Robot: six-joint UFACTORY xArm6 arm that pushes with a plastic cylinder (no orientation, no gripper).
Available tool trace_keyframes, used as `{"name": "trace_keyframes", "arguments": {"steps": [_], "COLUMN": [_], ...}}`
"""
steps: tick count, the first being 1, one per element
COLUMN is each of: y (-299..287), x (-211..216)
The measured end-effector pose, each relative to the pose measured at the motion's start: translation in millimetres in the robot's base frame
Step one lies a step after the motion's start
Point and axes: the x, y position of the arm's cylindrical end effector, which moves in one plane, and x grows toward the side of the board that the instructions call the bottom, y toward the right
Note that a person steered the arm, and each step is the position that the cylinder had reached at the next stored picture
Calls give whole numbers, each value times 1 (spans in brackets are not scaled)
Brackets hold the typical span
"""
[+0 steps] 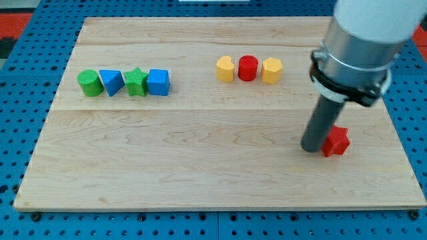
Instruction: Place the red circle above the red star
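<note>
The red circle point(248, 67) stands near the top middle of the wooden board point(200, 167), between two yellow blocks. The red star point(337, 141) lies at the view's right, lower down. My tip point(311, 148) rests on the board just left of the red star, touching or nearly touching its left side. The rod rises from there to the arm's grey body point(360, 47) at the view's top right. The red circle is well up and to the left of my tip.
A yellow heart-like block point(226, 69) and a yellow hexagon block point(271, 70) flank the red circle. At the view's left stand in a row a green circle point(89, 83), a blue triangle point(111, 82), a green star point(136, 81) and a blue block point(159, 82).
</note>
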Motion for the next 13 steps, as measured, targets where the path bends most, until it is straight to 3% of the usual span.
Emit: {"name": "trace_keyframes", "arguments": {"steps": [1, 2, 4, 5, 8, 10, 11, 13], "y": [-3, 36, 32, 0, 39, -20, -66, -54], "x": [-29, -31, 14, -28, -157, -216, -217, -161]}}
